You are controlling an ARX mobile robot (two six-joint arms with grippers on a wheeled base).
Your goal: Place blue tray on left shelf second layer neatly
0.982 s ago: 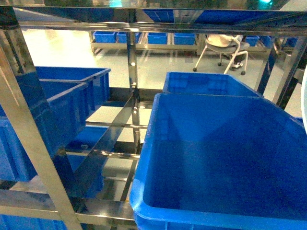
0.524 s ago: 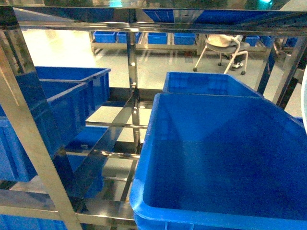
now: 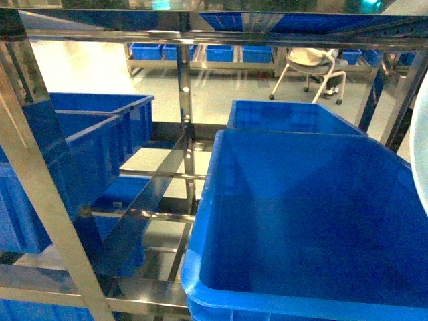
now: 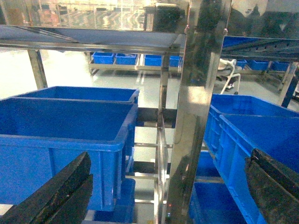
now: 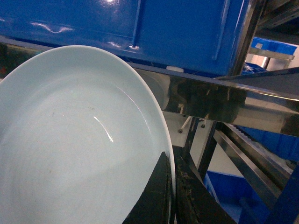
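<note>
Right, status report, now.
Right gripper shut on blue tray rim. Left gripper open, empty. Tray at right edge, not shelved. Big blue crate in front.

Blue tray (image 3: 421, 150) further into view

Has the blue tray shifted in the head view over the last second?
Yes. The blue tray has pushed further in from the right edge, leftward toward the near blue crate, and now shows more of its pale rim against the right steel upright.
</note>
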